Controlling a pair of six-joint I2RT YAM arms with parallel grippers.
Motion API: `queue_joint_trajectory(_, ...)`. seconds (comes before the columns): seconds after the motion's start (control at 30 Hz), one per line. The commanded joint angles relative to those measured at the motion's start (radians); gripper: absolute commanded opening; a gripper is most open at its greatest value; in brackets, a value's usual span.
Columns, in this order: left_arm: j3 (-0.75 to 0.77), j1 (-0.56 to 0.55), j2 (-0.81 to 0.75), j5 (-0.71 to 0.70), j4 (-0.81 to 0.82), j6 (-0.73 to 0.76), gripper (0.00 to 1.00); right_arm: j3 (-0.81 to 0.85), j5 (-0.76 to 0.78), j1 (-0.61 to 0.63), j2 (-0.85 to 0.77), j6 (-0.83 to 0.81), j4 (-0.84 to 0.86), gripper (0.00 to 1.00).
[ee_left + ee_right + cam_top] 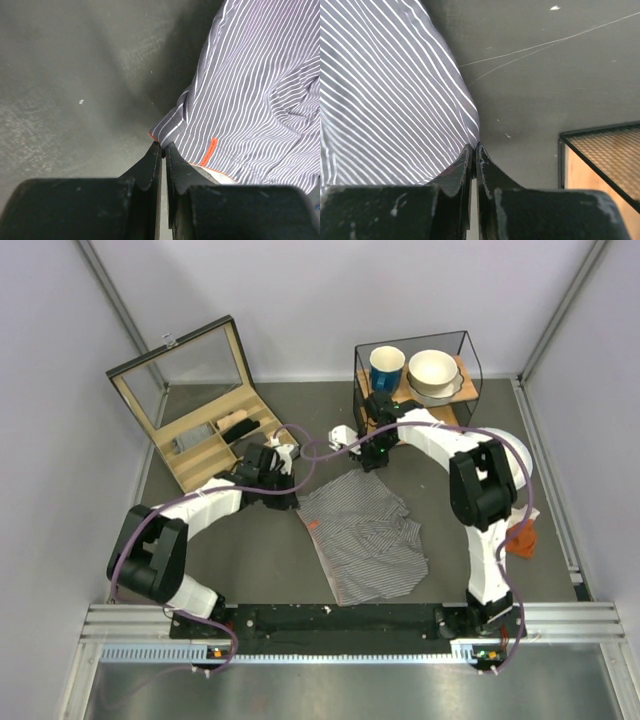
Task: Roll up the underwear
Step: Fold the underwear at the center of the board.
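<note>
Dark grey tabletop [230,560], white walls around. Underwear [365,535] lies spread near flat at centre, grey w/ white pinstripe, a few rumples. Left gripper [161,147]: fingers pressed together, seemingly pinching far-left corner near orange tag [211,150]. Right gripper [473,147]: fingers likewise closed on far-right edge. Fabric looks thin, light, floppy, prob. slides easily. Best grip at hem corners, taut btwn arms, else roll sags.

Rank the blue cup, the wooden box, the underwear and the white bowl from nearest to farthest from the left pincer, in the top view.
From the left pincer:
1. underwear, at its tips
2. wooden box, back left
3. blue cup, back right
4. white bowl, right of the cup
</note>
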Motion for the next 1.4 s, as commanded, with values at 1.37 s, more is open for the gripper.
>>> queue_joint_trajectory(1.37, 0.003, 0.012, -0.357, 0.066, -0.266, -0.020, 0.00, -0.520, -0.151, 0.161, -0.670, 0.177, 0.040, 0.00)
